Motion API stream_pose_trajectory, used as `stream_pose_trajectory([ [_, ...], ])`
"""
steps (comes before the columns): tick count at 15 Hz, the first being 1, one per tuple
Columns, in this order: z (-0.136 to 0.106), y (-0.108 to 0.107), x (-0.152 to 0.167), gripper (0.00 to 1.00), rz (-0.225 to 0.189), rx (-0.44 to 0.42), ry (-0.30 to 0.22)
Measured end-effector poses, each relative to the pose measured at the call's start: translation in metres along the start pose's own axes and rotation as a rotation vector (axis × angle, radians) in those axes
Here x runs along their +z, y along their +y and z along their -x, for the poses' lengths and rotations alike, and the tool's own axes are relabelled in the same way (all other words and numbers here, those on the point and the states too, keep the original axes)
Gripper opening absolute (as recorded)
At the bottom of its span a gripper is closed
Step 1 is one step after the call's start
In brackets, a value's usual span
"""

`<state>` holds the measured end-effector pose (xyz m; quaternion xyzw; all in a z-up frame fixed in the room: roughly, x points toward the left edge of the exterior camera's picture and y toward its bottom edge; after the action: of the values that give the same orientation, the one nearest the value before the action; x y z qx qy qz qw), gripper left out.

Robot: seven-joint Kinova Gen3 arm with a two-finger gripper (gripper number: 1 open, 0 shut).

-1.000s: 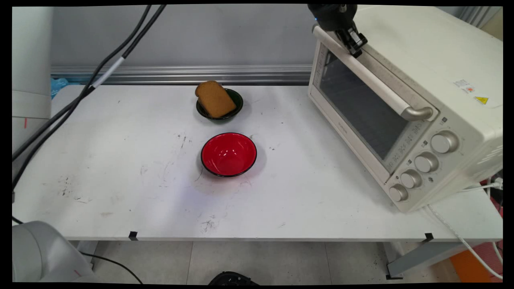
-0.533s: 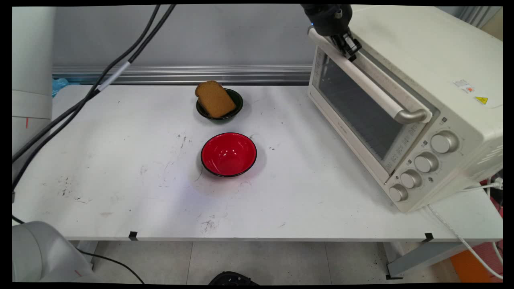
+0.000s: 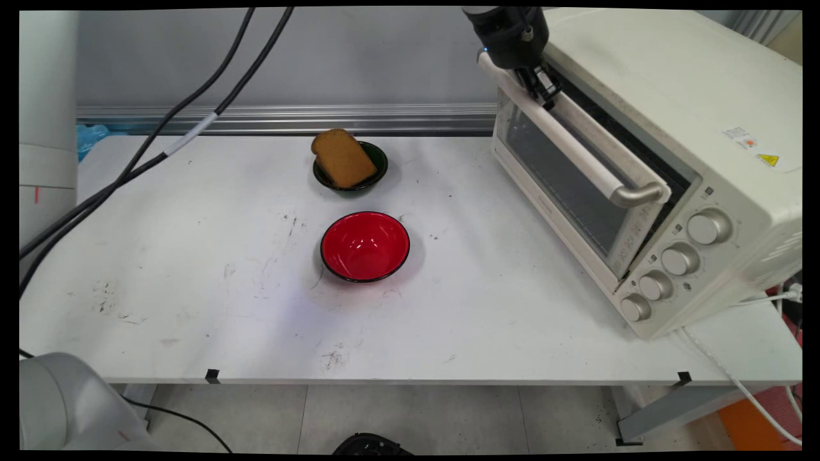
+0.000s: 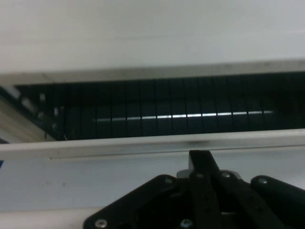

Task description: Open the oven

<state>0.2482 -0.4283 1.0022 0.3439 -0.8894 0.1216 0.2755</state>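
Note:
My black gripper (image 3: 541,86) hangs at the top of the main view, shut, with its fingers tucked against the far end of the toaster oven's cream door handle (image 3: 570,144). The oven (image 3: 692,128) stands at the table's right. Its glass door (image 3: 564,186) leans out at the top, showing a dark gap. In the hand view my gripper (image 4: 200,155) is pressed together just below the door's top edge (image 4: 143,145), and beyond that edge the dark oven cavity with a wire rack (image 4: 157,117) shows.
A slice of brown bread (image 3: 343,159) leans in a small dark bowl (image 3: 379,161) at the table's back middle. An empty red bowl (image 3: 365,246) sits in front of it. Black cables (image 3: 160,137) hang across the left. The oven's knobs (image 3: 679,259) face the near right.
My gripper has moved left and slightly down with the handle. The oven door has swung from shut to ajar, with the gap at its top widening.

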Motion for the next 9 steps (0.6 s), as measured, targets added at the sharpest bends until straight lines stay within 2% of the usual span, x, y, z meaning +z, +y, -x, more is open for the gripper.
stream_pose_trajectory([
  [9,0.014,-0.001,-0.001,0.00,0.002,-0.014,-0.044],
])
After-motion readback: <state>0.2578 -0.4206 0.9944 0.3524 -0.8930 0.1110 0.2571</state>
